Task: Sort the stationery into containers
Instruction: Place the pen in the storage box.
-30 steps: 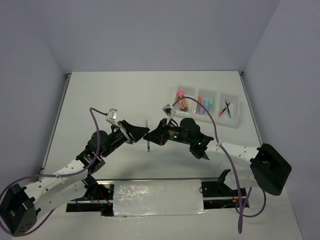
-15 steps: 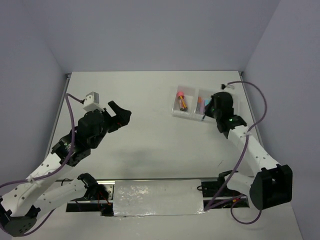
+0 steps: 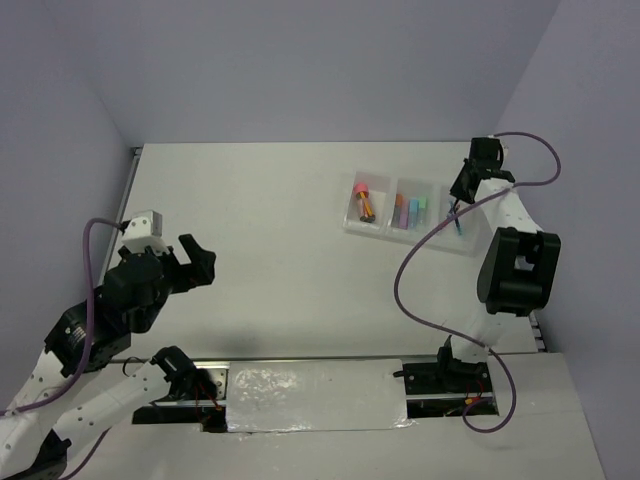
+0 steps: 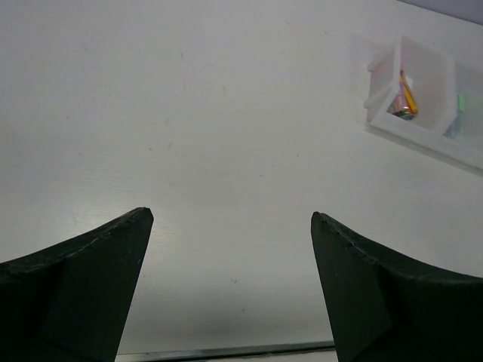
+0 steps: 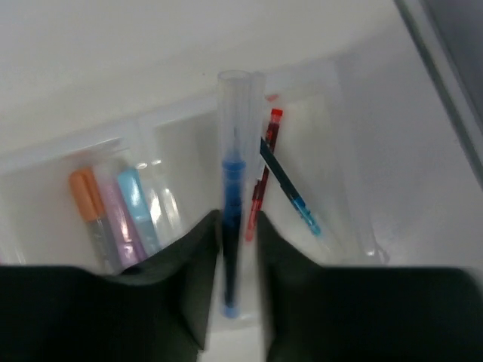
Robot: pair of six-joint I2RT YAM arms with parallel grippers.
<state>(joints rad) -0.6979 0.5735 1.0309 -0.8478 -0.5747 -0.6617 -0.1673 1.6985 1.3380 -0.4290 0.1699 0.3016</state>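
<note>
The clear three-compartment tray (image 3: 385,228) lies at the far right of the table. My right gripper (image 3: 456,208) hangs over its right compartment, opening around a blue pen with a clear barrel (image 5: 230,219). Below it in that compartment lie a red pen (image 5: 262,181) and another blue pen (image 5: 290,188). The middle compartment holds orange (image 5: 85,200), purple (image 5: 113,222) and blue (image 5: 138,205) highlighters. The left compartment holds the pink-capped tan cylinder (image 3: 362,192). My left gripper (image 3: 197,263) is open and empty at the left, far from the tray (image 4: 385,83).
The right table edge and side wall (image 5: 453,90) run close beside the tray. The table's near metal edge (image 4: 226,352) lies to the near side of my left fingers (image 4: 83,294). A purple cable (image 3: 420,260) loops from the right arm across the table's right side.
My right arm has swung from the table's middle to the tray's right end, carrying the blue pen. My left arm has drawn back to the left, open.
</note>
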